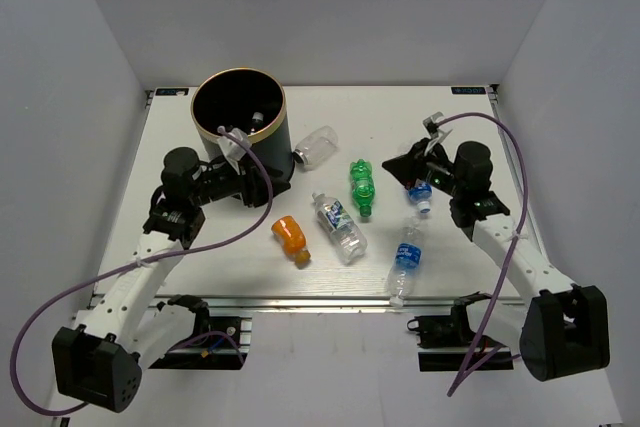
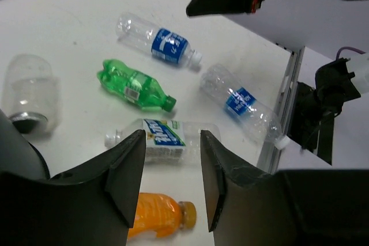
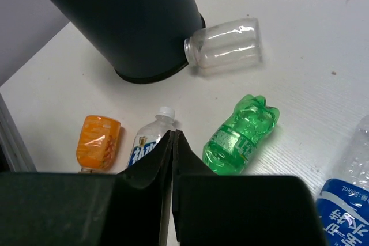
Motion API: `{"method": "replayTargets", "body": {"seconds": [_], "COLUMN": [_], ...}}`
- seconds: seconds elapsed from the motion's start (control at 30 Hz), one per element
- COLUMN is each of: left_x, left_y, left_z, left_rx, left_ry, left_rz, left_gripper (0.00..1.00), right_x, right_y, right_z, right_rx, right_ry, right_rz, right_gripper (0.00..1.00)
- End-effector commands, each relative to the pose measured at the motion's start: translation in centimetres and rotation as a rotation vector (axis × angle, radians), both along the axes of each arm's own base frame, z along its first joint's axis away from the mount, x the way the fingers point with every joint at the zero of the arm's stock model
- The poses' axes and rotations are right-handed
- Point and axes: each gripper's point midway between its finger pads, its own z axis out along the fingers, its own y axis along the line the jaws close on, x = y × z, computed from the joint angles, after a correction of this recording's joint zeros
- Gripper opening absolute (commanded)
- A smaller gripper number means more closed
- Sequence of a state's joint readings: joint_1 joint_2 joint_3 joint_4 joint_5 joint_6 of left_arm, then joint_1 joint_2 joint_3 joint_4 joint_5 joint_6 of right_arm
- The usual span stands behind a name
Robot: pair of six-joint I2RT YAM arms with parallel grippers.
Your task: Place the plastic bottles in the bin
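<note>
The left gripper (image 1: 268, 183) is raised beside the bin (image 1: 240, 107), its body against the bin's dark wall. Its fingers (image 2: 127, 171) stand apart with nothing between them. In the left wrist view, the clear bottle with the blue-and-white label (image 2: 158, 140) lies on the worktop (image 1: 330, 107) just beyond its fingertips. The orange bottle (image 2: 155, 220) is nearer, seen through the gap between the gripper's fingers, and the green bottle (image 2: 135, 86) is farther out.

The right gripper (image 1: 392, 166) hangs above the worktop with its fingers pressed together – it holds nothing. In its own view the tips (image 3: 173, 135) point toward the bin (image 3: 127, 15). The green bottle (image 3: 239, 136) is just to one side of them, and the white-capped clear bottle (image 3: 151, 140) and the orange one (image 3: 99, 142) are to the other. Ahead of the right gripper, the wide clear bottle (image 3: 228, 44) lies with its mouth touching the foot of the bin.

Two blue-labelled bottles lie on the right gripper's side – one (image 1: 420, 197) is just under its wrist, the other (image 1: 407, 252) is nearer the worktop's front edge. All six of these bottles lie on their sides outside the bin.
</note>
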State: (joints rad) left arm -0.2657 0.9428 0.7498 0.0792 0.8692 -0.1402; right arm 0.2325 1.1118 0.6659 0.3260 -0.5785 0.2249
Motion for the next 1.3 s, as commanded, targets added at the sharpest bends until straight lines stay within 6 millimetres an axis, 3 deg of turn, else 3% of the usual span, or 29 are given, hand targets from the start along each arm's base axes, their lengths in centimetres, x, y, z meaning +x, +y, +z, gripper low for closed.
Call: {"method": "replayTargets", "body": {"seconds": [0.0, 0.03, 0.07, 0.13, 0.17, 0.23, 0.33, 0.43, 0.67, 0.8, 1.03, 1.17, 1.27], "left_x": [-0.4, -0.2, -0.6, 0.0, -0.3, -0.5, -0.9, 0.1, -1.3, -3.1, -4.4, -4.4, -4.8], "left_y": [-0.2, 0.0, 0.2, 0.8, 1.1, 1.0, 1.4, 3.0, 2.5, 1.5, 3.0, 3.1, 1.4], "left_z": [-0.9, -1.1, -2.4, -2.5, -3.3, -3.3, -4.5, -6.4, -14.1, -15.4, -17.3, -17.8, -18.8], "left_rx": [0.060, 0.070, 0.104, 0.138, 0.164, 0.172, 0.210, 0.276, 0.427, 0.437, 0.464, 0.443, 0.471], "left_ry": [0.070, 0.088, 0.157, 0.184, 0.236, 0.276, 0.341, 0.387, 0.628, 0.715, 0.838, 0.911, 0.953], "left_rz": [0.034, 0.061, 0.083, 0.157, 0.191, 0.217, 0.277, 0.407, 0.499, 0.538, 0.784, 0.902, 0.882], "left_gripper": [0.53, 0.53, 0.53, 0.61, 0.64, 0.74, 0.77, 0.80, 0.74, 0.70, 0.67, 0.75, 0.78], "right_x": [0.8, 0.9, 1.3, 1.1, 1.3, 1.3, 1.6, 1.9, 2.4, 2.6, 3.1, 2.9, 2.8], "right_y": [-0.4, -0.3, -0.4, -0.4, -0.5, -0.8, -1.6, -2.2, -2.0, -2.1, -2.4, -2.1, -1.9], "right_z": [2.3, 2.5, 2.7, 2.5, 2.4, 2.2, 1.8, 1.4, 0.5, 0.4, 0.0, -0.2, 0.1], "right_rx": [-0.043, -0.048, -0.057, -0.083, -0.090, -0.102, -0.124, -0.134, -0.157, -0.147, -0.144, -0.135, -0.123], "right_ry": [-0.034, -0.031, -0.032, -0.017, -0.009, -0.004, 0.009, 0.029, 0.073, 0.088, 0.108, 0.112, 0.109], "right_rz": [-0.064, -0.073, -0.099, -0.104, -0.128, -0.159, -0.229, -0.269, -0.270, -0.287, -0.319, -0.303, -0.293], "right_gripper": [0.02, 0.06, 0.38, 0.58, 0.90, 0.90, 0.90, 0.90, 0.90, 0.87, 0.87, 0.87, 0.87]}}
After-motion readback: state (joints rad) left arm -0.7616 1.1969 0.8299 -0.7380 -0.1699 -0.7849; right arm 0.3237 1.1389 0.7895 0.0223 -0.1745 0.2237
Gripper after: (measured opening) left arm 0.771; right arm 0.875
